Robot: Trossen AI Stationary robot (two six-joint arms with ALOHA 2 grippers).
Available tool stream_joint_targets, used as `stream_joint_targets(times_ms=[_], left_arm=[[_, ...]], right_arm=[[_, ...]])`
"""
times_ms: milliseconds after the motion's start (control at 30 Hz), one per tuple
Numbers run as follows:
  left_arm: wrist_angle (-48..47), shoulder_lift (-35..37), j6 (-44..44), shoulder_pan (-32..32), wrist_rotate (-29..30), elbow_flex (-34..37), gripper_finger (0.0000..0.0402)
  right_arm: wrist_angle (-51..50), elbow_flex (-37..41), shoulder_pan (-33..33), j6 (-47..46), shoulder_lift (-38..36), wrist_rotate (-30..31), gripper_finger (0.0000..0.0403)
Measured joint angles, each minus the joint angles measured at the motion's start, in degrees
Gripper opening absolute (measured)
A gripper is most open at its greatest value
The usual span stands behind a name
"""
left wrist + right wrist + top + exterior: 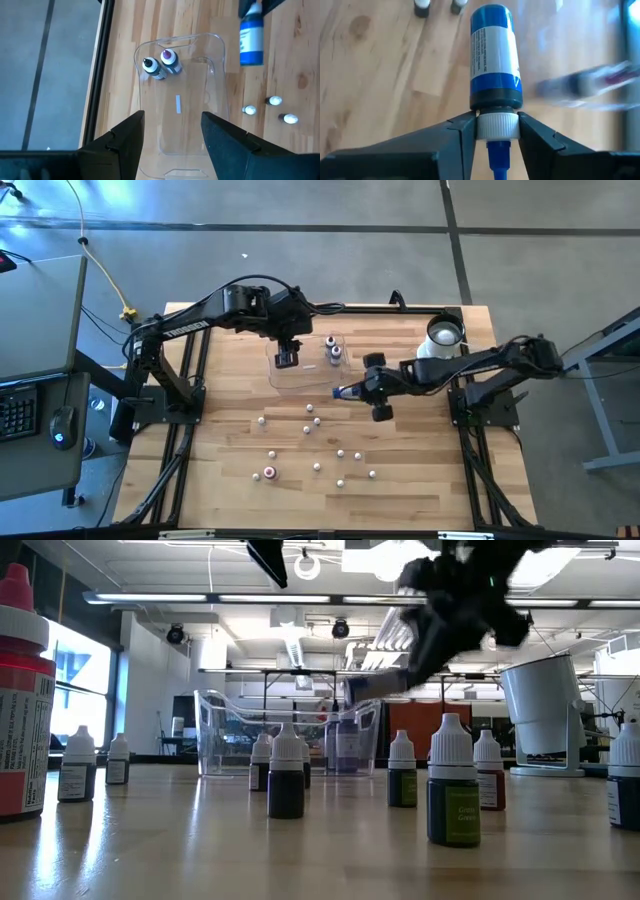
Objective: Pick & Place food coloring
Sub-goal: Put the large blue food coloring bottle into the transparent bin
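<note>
The right gripper (495, 131) clamps one blue bottle (494, 55) by its cap beside the tray (290, 376), two bottles (161, 64) inside, left gripper (172, 131) open above.

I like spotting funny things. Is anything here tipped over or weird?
Yes: the blue bottle hangs sideways in the air, pinched at its white cap by the right gripper beside the clear tray. The other bottles stand upright.

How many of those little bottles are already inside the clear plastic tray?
2: a dark-topped bottle and a purple-topped bottle, standing close together at one end of the tray. Its clear walls seem to hide no others.
</note>
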State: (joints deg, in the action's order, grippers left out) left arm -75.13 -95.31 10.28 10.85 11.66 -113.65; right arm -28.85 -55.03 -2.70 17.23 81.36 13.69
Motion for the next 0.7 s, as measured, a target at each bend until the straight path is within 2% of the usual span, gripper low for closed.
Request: stream_joint_targets(times_ms=[133,300,500,633,700], left_arm=[[-0.2,0.0,-0.7,0.0,0.3,0.0,0.0192],[-3.3,0.0,-2.0,0.0,0.2,0.0,0.0192],[-7.0,0.0,-3.3,0.0,0.0,0.0,0.0192],[-8.5,0.0,-3.4,0.0,0.0,0.0,0.0192],[-9.0,0.0,-3.4,0.0,0.0,0.0,0.0192]], right_arm=[[-13.5,-14.2,-0.3,7.3,2.6,7.1,0.0119],[-21.8,-25.8,-0.2,19.8,9.6,14.5,0.012],[-27.3,-31.0,0.1,35.7,20.9,23.5,0.012],[-27.0,-32.0,0.1,42.5,25.3,31.7,0.0121],[-27.1,-32.0,0.1,45.8,26.3,33.7,0.0121]])
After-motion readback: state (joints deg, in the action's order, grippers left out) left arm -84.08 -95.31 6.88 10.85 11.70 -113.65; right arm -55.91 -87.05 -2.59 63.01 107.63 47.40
